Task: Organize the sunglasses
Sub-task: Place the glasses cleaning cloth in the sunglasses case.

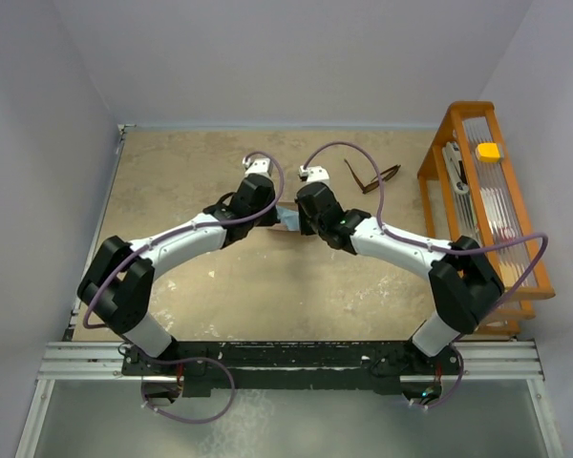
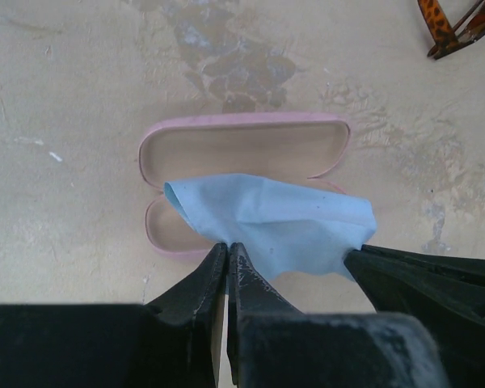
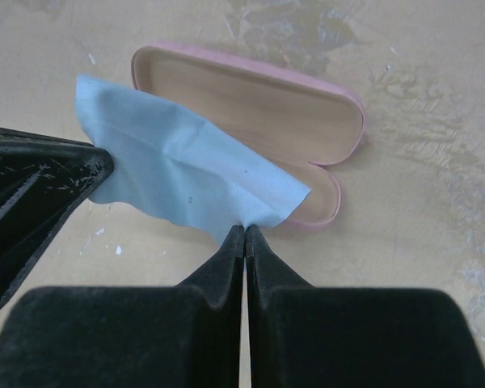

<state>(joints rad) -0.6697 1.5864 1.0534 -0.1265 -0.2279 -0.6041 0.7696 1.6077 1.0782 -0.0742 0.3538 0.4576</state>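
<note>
Beige, stained counter [image 2: 56,89], plain grey walls round it.

Left wrist view: left gripper [image 2: 227,263] is pinched tight on one corner of the blue cloth [image 2: 267,214], no gap btwn the fingers. Right gripper [image 2: 357,257] has the opposite corner at frame right. The cloth is stretched over the open pink case [image 2: 242,145], whose visible insides look empty. Sunglasses [image 2: 457,24] sit in the upper right corner, partly cut off, well apart from the case.

Right wrist view: right gripper is fully closed on its cloth corner, w/ the left gripper at the left edge. Case is upper centre, lid open. Sunglasses aren't in frame.

Top view: both grippers meet mid-counter. Sunglasses lie to their upper right, toward the wooden rack [image 1: 437,153], temples apparently unfolded in a V. The front bar runs approx left-right, tilted up at the right. Right arm is nearer, so prob. the one to fetch them once the cloth is dealt with.

No brand, label or writing legible anywhere.
</note>
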